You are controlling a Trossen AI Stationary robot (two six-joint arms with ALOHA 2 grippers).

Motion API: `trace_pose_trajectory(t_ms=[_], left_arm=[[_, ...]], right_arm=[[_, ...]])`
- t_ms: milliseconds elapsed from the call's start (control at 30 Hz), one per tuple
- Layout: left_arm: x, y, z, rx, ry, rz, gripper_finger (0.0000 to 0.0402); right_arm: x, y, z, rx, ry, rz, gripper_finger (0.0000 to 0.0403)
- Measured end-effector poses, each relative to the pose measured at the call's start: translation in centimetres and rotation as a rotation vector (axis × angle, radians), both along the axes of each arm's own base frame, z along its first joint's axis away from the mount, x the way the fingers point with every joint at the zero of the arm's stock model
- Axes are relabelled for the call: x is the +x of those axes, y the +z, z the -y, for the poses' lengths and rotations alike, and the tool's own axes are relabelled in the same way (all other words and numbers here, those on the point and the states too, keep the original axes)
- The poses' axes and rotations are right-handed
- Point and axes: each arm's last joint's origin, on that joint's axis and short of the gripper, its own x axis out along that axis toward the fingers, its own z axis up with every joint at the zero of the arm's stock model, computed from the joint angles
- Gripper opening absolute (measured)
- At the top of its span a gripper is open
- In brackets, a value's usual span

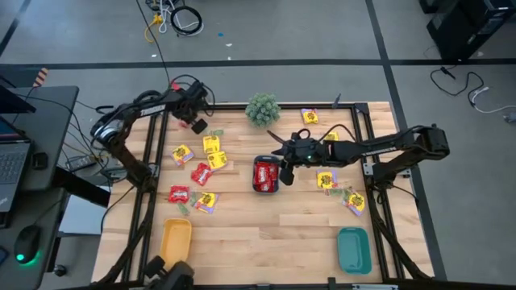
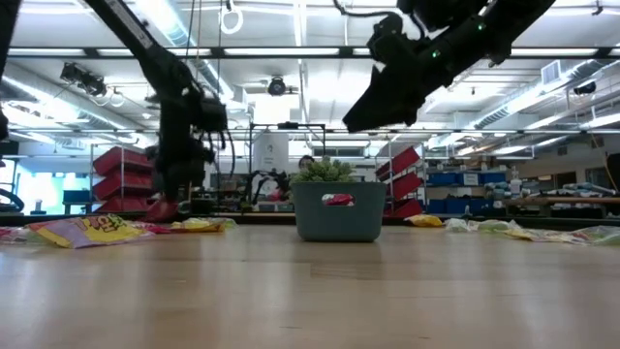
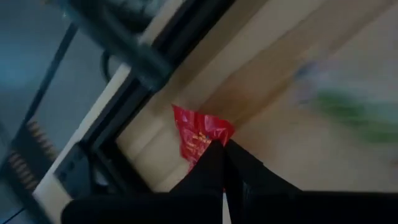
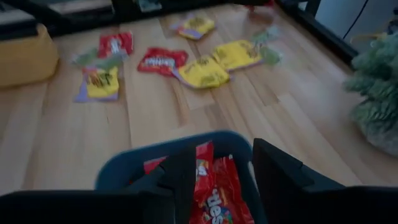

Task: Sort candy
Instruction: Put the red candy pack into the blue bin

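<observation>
Surface (image 1: 266, 234) of pale wood carries everything: a yellow tray (image 1: 176, 239) and a teal tray (image 1: 353, 249) at the near edge, a spiky green plant ball (image 1: 263, 109) at the far edge, and a dark bin (image 1: 266, 175) in the middle already holding red packets (image 4: 214, 186).

Loose candy lies in two scatters. Yellow and red packets (image 1: 201, 161) sit on the left half, between the bin and the left arm; more yellow packets (image 1: 326, 179) and small green ones lie on the right half.

Right end effector (image 4: 224, 168) hangs just above the bin, its fingers apart and nothing between them.

Left end effector (image 3: 222, 163) is at the far-left corner of the surface, fingers closed on the corner of one red packet (image 3: 200, 134) that is already lifted off the surface. The packet stretches straight ahead of the fingertips, its long axis roughly in line with them. The bin lies well apart from it, toward the centre, so the carry looks to be inward and to the arm's right, and the left arm is clearly the nearer one for it.
</observation>
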Motion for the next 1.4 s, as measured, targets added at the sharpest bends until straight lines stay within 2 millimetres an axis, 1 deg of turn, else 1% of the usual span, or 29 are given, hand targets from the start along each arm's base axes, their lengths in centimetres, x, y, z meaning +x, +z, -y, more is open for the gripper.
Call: trace_pose_trajectory(t_ms=[100,267,367,500,600,733,867,967,1067,1167,1267,1400], left_arm=[[0.4,2.4,1.3,0.008,-0.046,0.159,0.0001],[1.4,6.2,3.7,-0.01,-0.172,0.487,0.0001],[2.3,7.9,5.1,-0.048,-0.283,0.676,0.0],[4.2,9.1,6.4,-0.113,-0.43,0.886,0.0],[5.6,9.8,7.2,-0.141,-0.547,1.018,0.0],[7.2,10.0,8.5,-0.183,-0.704,1.192,0.0],[8.4,10.1,10.1,-0.207,-0.897,1.362,0.0],[9.0,10.4,11.6,-0.224,-1.022,1.466,0.0],[9.5,10.8,12.9,-0.23,-1.097,1.518,0.0],[10.0,10.9,14.0,-0.241,-1.144,1.527,0.0],[10.2,10.9,14.6,-0.236,-1.177,1.526,0.0],[10.2,10.9,14.7,-0.228,-1.181,1.524,0.0]], right_arm=[[-0.9,1.3,-0.1,-0.002,-0.001,0.027,0.0145],[-2.8,3.1,-0.1,0.01,-0.031,0.027,0.0145],[-3.8,3.6,-0.3,0.021,-0.038,-0.002,0.0145],[-4.9,4.1,-0.5,0.043,-0.046,-0.018,0.0145],[-5.3,3.9,-0.6,0.055,-0.051,-0.016,0.0149],[-5.8,2.5,-0.5,0.083,-0.068,0.011,0.0155],[-5.5,1.9,-0.3,0.133,-0.02,0.198,0.0161],[-4.9,1.7,-0.1,0.123,-0.009,0.315,0.0165],[-4.2,2.1,0.3,0.085,0.011,0.37,0.0167],[-3.1,2.9,0.4,0.077,0.053,0.402,0.0167],[-2.2,4.1,0.4,0.093,0.136,0.451,0.0169],[-1.6,5.5,0.3,0.09,0.222,0.499,0.0176]])
